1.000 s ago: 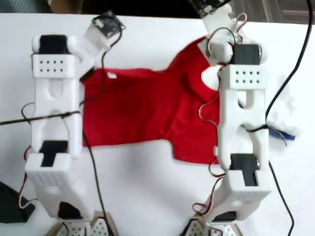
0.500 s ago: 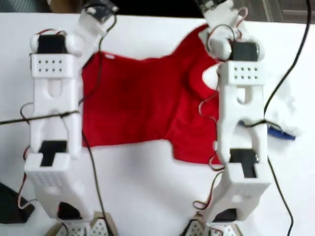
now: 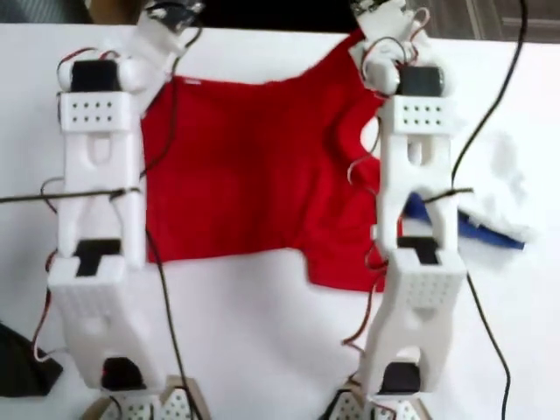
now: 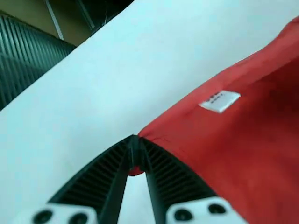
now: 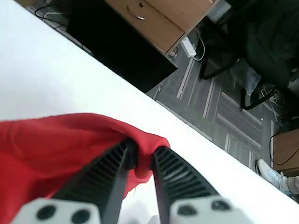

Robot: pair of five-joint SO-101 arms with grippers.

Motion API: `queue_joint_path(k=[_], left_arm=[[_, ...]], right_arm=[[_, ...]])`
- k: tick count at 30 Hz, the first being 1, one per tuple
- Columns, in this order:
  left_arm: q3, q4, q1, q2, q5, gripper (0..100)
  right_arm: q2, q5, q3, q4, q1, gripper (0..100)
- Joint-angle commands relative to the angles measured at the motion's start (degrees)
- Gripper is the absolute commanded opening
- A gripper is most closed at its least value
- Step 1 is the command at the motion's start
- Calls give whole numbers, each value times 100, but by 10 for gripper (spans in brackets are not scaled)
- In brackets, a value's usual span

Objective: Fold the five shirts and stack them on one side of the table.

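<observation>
while both grippers pinch its far edge, step: spreading the red shirt (image 3: 254,175) flat on the counter (image 3: 262,350) ahead of any fold, as i judge it.
shirt's place: middle of the high view, reaching up to 12 o'clock between the two arms; its near hem lies flat and one sleeve points toward 5 o'clock.
next move: probably calls for both arms to set the far edge down level and taut, let go together, then take hold again for the first fold.
left gripper (image 4: 135,140): at 11 o'clock in the high view, fingers closed down to the thickness of the cloth, clamping a corner of the shirt's edge at the very tips; a white label (image 4: 219,101) sits near on the fabric.
right gripper (image 5: 144,151): at 1 o'clock, fingers almost together with a bunched fold of the shirt held between them.
progress: early, by my reading; no folded stack shows.
other cloth: a blue and white heap (image 3: 490,227) lies unfolded at 3 o'clock, just beside the right arm.
risk: an uneven release could leave the edge skewed.
</observation>
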Motion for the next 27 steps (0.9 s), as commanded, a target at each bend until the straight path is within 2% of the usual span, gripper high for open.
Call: queue_joint_path(k=[1, 12, 21, 27], left_arm=[[-259, -299, -369, 97, -18, 25], [-523, -360, -536, 158, -176, 25], [-2044, 703, -536, 167, -176, 25], [-2686, 1398, -651, 176, -185, 25]], right_arm=[[409, 44, -800, -233, 48, 21], [1481, 44, -2462, -189, -4, 21], [998, 53, -3499, 637, -444, 21], [453, 53, -3516, 875, -734, 21]])
